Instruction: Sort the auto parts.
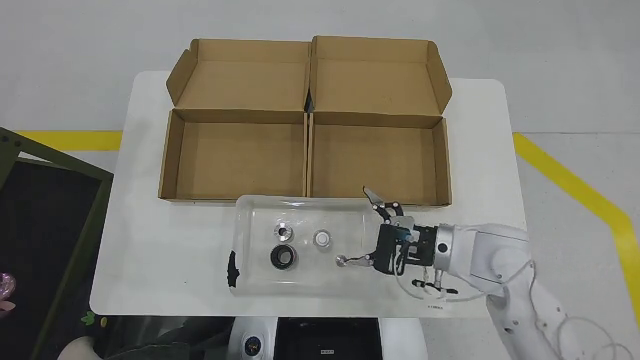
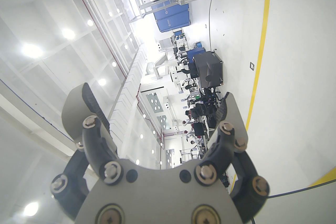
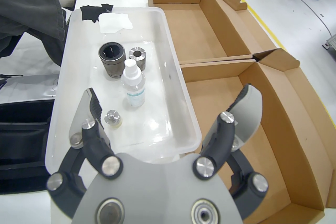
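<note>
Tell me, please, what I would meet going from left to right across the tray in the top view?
Black tape on the tray's left wall → dark bearing → spray bottle → small metal knob. The silver bushing sits level with the bearing, so I leave it out.

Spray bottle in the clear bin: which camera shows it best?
Right wrist view: the spray bottle stands upright in the clear bin, its full height visible. The top view looks straight down on its cap, a small white disc. The left wrist view faces the hall beyond the open left tool.
</note>
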Controlling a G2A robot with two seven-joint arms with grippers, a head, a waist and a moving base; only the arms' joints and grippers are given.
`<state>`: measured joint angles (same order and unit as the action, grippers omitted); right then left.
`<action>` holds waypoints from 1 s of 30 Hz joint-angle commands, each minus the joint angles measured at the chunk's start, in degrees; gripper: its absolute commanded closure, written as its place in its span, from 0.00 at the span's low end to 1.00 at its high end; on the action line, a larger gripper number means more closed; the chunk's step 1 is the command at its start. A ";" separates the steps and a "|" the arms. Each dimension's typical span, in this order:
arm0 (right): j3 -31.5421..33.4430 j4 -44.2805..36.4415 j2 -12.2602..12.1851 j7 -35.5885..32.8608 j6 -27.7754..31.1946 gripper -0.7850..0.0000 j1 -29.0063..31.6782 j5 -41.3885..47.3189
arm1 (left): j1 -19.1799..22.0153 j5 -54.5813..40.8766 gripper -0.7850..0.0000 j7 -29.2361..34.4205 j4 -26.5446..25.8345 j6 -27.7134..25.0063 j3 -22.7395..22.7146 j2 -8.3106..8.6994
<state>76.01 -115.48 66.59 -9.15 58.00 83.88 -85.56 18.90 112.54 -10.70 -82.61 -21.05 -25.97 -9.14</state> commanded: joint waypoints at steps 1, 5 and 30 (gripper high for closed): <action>-1.34 0.54 0.01 -0.91 -0.24 0.00 -1.03 -0.01 | 0.00 0.00 0.00 0.00 0.00 0.00 0.00 0.00; -4.67 1.53 0.11 -2.97 -0.86 0.00 -2.54 -0.82 | 0.00 0.00 0.00 0.00 0.00 0.00 0.00 0.00; -16.27 7.12 0.44 -9.99 -3.59 0.04 -9.01 -1.81 | 0.00 0.00 0.00 0.00 0.00 0.00 0.00 0.00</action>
<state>59.95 -108.68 67.00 -18.96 54.63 75.18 -87.46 18.90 112.54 -10.70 -82.61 -21.05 -25.97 -9.14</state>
